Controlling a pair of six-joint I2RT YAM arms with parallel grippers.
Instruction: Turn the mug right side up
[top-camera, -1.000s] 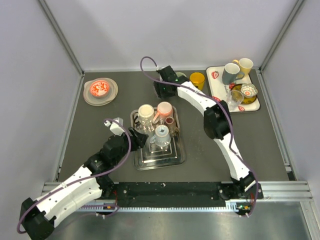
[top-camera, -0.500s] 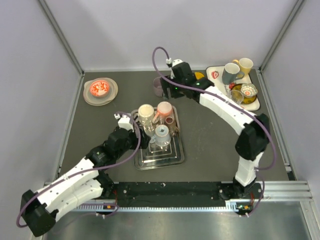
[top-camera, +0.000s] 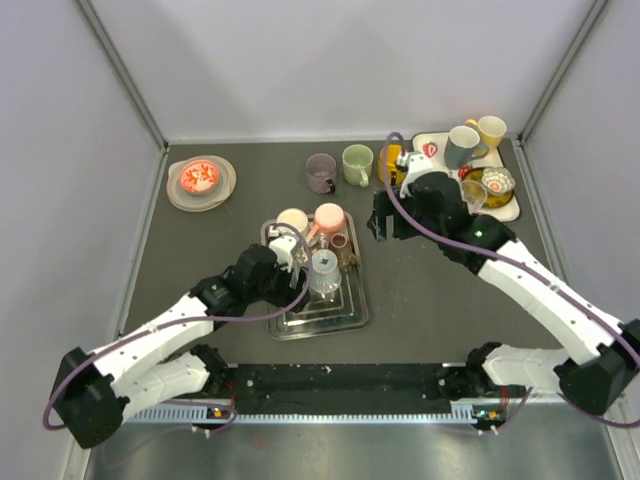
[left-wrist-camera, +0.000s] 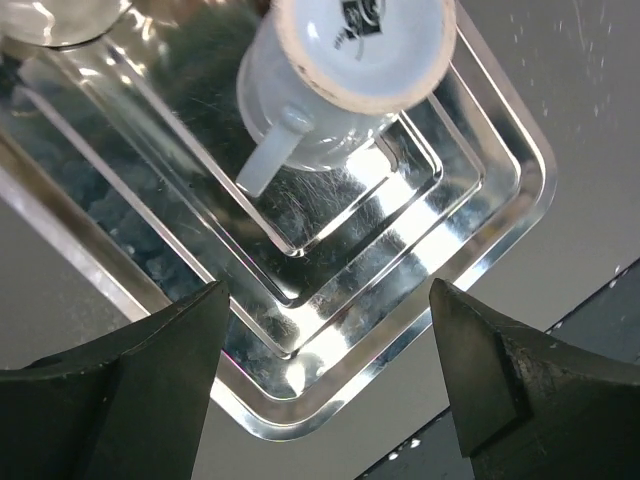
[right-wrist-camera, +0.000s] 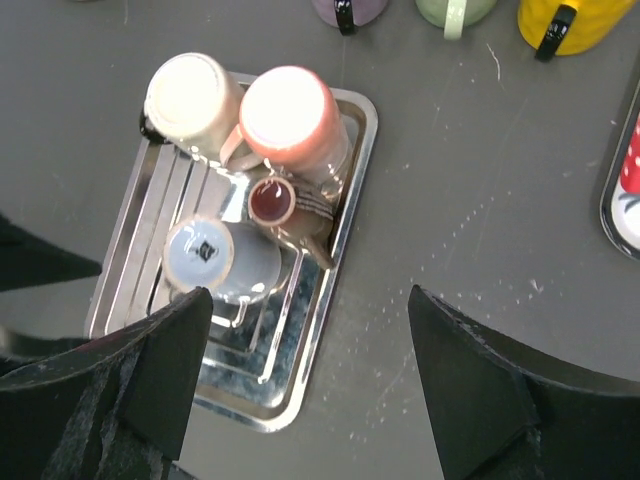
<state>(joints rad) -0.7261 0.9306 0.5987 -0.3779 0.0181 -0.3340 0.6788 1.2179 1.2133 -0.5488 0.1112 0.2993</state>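
Observation:
Three mugs stand upside down on the steel tray (top-camera: 352, 318): a cream mug (top-camera: 292, 221), a pink mug (top-camera: 330, 215) and a pale blue-white mug (top-camera: 323, 265). A small brown cup (top-camera: 340, 241) lies between them. My left gripper (top-camera: 297, 280) hangs open over the tray's near part. In the left wrist view the blue-white mug (left-wrist-camera: 350, 60) sits beyond the left gripper (left-wrist-camera: 330, 390), base up and untouched. My right gripper (top-camera: 383, 224) is open and empty above the table right of the tray. Its wrist view shows the cream mug (right-wrist-camera: 193, 95), pink mug (right-wrist-camera: 293, 115) and blue-white mug (right-wrist-camera: 215, 262).
A purple mug (top-camera: 321, 172), a green mug (top-camera: 357, 164) and a yellow mug (top-camera: 392, 160) stand upright at the back. A white tray (top-camera: 430, 185) with more mugs and cups sits at the back right. A plate (top-camera: 200, 183) lies at the back left.
The right arm pulled back from the purple mug at the back, towards the near right. The left gripper slid in over the tray. Both grippers opened wider.

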